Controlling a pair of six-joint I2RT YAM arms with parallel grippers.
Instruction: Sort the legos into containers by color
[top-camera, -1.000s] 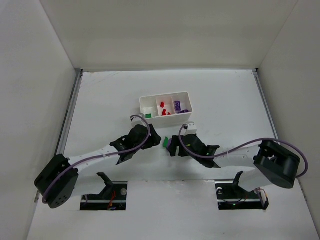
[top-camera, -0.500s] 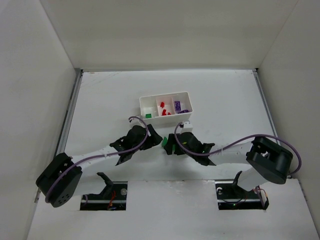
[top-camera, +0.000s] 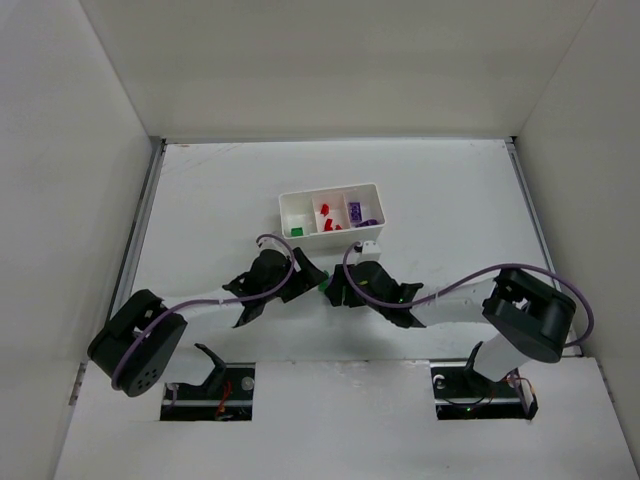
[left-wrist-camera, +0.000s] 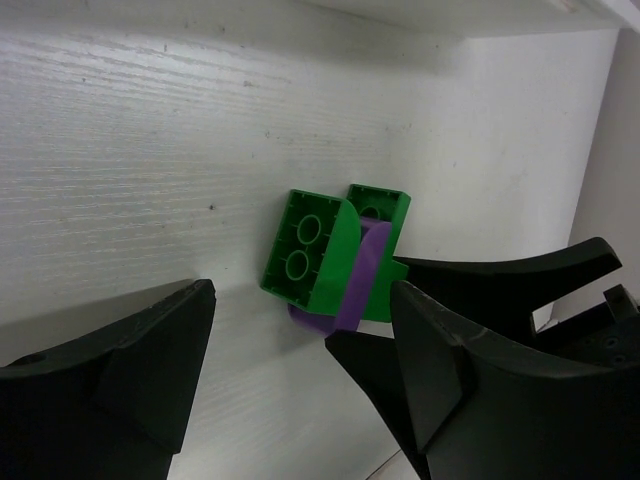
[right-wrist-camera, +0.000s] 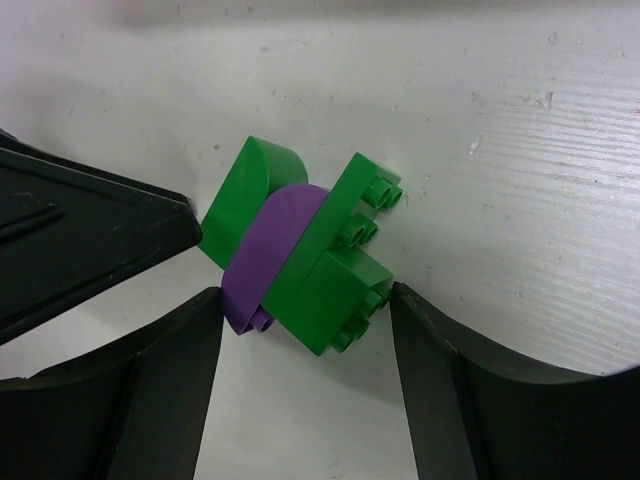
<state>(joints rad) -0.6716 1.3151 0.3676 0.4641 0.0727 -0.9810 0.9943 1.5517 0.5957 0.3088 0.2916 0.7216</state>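
White walled desk (top-camera: 450, 190): near its middle we find two green bricks and one purple stuck as one stack (right-wrist-camera: 300, 255), seemingly clamped in the right pincer (right-wrist-camera: 305, 295) so the left pincer (left-wrist-camera: 300, 300), fingers apart, can split it. Sorting tray (top-camera: 330, 242) lies near, toward the far edge; the pincers crowd each other.

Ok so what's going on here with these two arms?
Both arms are at one clump of stuck-together bricks, two green with a purple one between, on the table in front of the white tray. The right claw flanks it closely, though a firm grip can't be confirmed. The left claw is open around it.
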